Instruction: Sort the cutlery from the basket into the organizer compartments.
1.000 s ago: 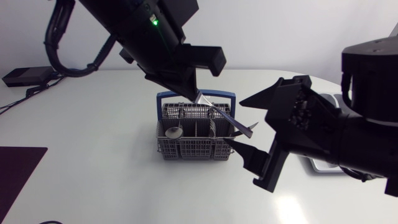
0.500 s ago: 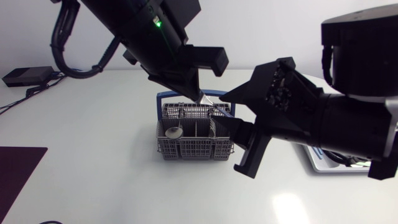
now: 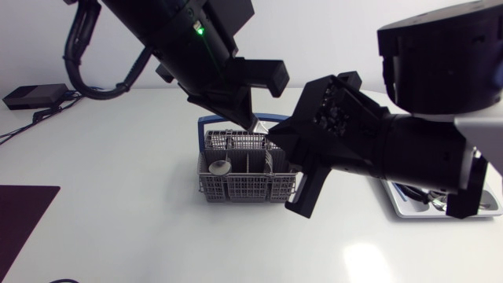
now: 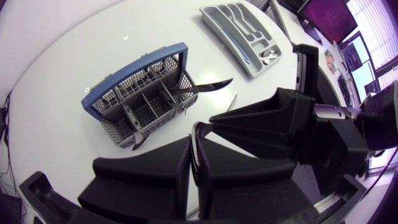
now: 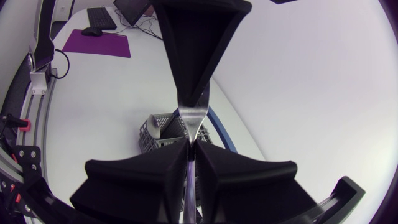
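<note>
Left pincer (image 4: 194, 163): fingers pressed close together, clamped on one end of a thin silver cutlery piece (image 5: 193, 115); it hangs over the far side of the basket (image 3: 244, 189).
Right pincer (image 5: 189, 152): fingers drawn in on the slim shaft of the same piece from both sides, with only a sliver of metal showing between them; it stands tip to tip with the left pincer.
Silver cutlery piece: held in the air by both pincers at once, lifted above the basket; whether it is a fork, spoon or knife cannot be told.
Basket: grey mesh with a blue handle, upright near the middle of the surface (image 3: 118, 173), just beneath the two pincers; it is split into several compartments.
Inside the basket: a spoon (image 3: 218, 167) stands bowl-up in a front compartment; a dark long utensil (image 4: 208, 87) leans out over the rim on the side toward the organizer (image 4: 231, 45).
Organizer: grey tray lying flat on the surface, well apart from the basket on the right arm's side; in the head view the right arm hides much of it.
In the organizer: a few small pieces (image 4: 268, 57) lie in one end compartment.
Arms: the left comes in from the head view's upper left, the right from its right edge; they meet over the basket.
Surface: white and smooth.
</note>
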Robot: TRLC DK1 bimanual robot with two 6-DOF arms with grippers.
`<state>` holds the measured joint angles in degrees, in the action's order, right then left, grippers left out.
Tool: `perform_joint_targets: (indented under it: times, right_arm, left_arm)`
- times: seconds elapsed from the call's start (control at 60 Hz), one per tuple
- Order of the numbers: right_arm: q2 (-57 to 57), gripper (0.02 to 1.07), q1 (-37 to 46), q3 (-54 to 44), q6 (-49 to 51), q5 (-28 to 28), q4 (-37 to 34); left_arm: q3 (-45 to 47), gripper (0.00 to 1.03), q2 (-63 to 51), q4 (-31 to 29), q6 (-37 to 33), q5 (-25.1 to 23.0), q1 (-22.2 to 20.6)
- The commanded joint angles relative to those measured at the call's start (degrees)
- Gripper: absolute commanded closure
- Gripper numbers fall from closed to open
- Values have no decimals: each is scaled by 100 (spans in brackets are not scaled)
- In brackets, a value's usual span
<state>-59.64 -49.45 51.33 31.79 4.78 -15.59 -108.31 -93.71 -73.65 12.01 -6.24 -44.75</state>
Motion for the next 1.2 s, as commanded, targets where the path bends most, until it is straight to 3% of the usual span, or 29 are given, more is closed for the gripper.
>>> perform_joint_targets:
  times: [0.0, 0.317, 0.383, 0.483, 0.5, 0.6, 0.767, 0.933, 1.1, 1.183]
  right_arm:
    - [-101, 99, -29, 140, 11, 15, -14]
    - [-92, 101, -29, 17, -24, -29, -110]
    - [-83, 101, -29, 17, -33, -21, -110]
    - [-66, 101, -29, 0, -59, -21, -128]
    - [-66, 101, -21, -18, -59, -21, -128]
    - [-39, 101, 14, -115, -68, -12, -128]
    - [5, 101, 340, -158, -33, -3, -102]
    - [119, 101, 1298, 123, -59, -196, -137]
    - [286, 101, 2229, 307, -200, -425, -269]
    - [286, 101, 2792, 378, -252, -636, -357]
  left_arm:
    - [100, 100, -42, 26, 117, -88, -7]
    - [-32, 99, -33, 26, 135, -149, 28]
    - [-94, 85, -33, 26, 144, -193, 63]
    - [-243, 48, -33, 35, 144, -202, 133]
    - [-287, 37, -33, 35, 144, -202, 151]
    - [-489, 17, -33, 52, 117, -202, 230]
    - [-867, 11, -7, 96, 144, -211, 538]
    - [-973, 11, 64, 184, 126, -211, 916]
    - [-348, 11, 274, 615, -23, -202, 986]
    - [170, 11, 494, 1151, -102, -123, 995]
